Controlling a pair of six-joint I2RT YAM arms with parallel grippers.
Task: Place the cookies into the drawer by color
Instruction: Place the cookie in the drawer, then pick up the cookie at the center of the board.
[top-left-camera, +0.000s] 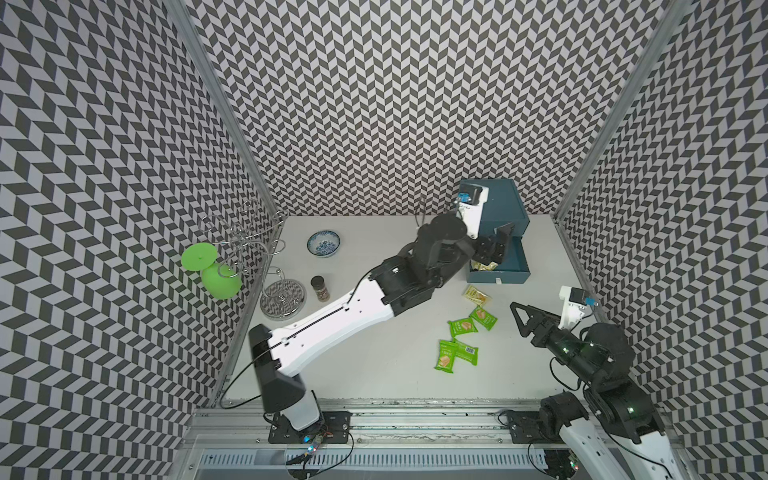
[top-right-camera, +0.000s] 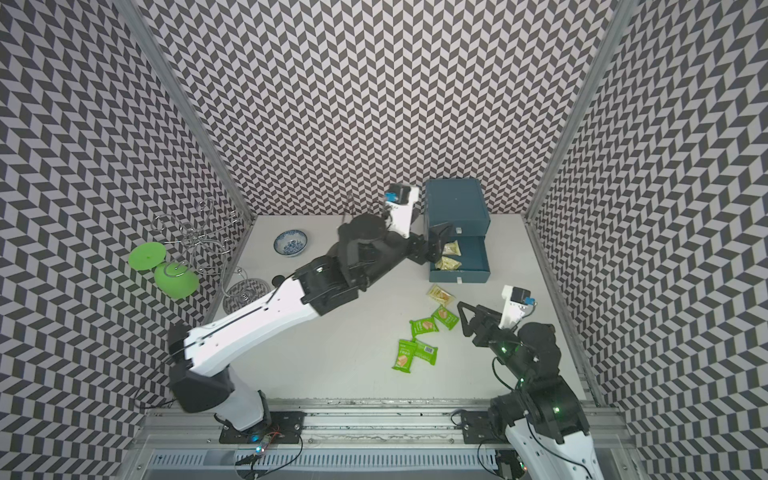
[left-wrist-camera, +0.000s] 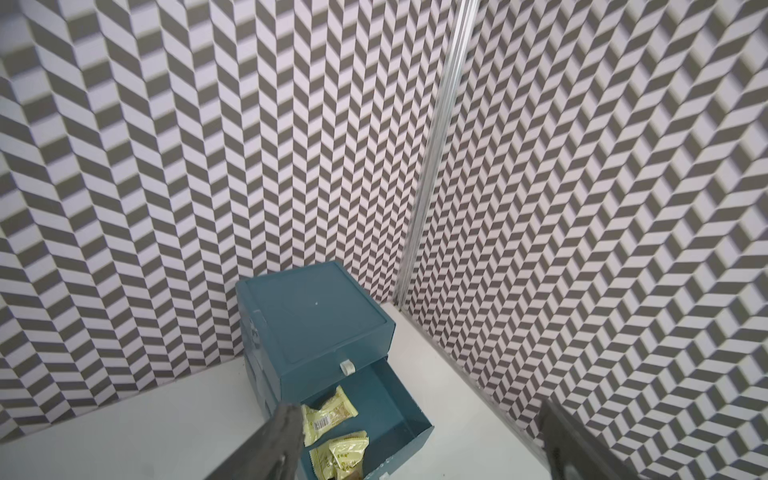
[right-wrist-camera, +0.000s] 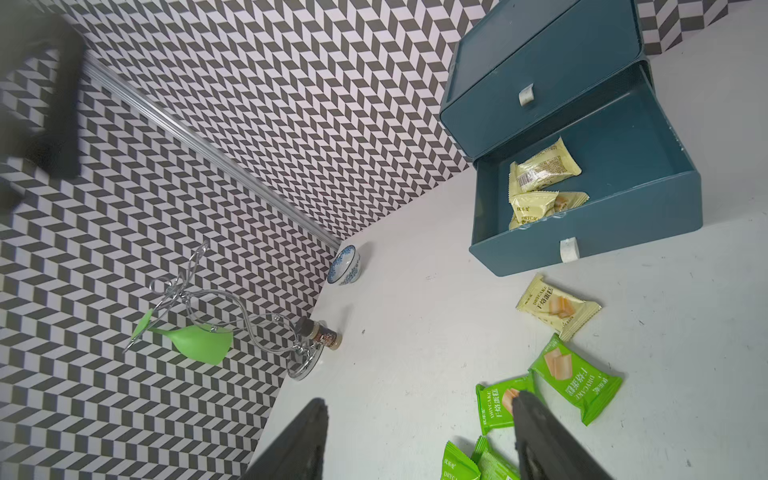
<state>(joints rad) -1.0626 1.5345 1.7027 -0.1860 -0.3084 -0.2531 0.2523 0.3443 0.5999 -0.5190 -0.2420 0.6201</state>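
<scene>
Teal drawer unit (top-left-camera: 503, 203) on the bench (top-left-camera: 374, 353): one open drawer (top-left-camera: 496, 277) holds three pale yellow cookies (right-wrist-camera: 542, 168). Left gripper (top-right-camera: 433, 246) above it and right gripper (top-left-camera: 519, 321) near four loose green cookies (top-left-camera: 462, 326) both gape empty; one yellow cookie (top-left-camera: 476, 296) lies loose.

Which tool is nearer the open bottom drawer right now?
Left. The left tool hangs open right over the drawer, above the yellow cookies in it. The right tool is off over the table, beside the green cookies, apart from the drawer.
</scene>
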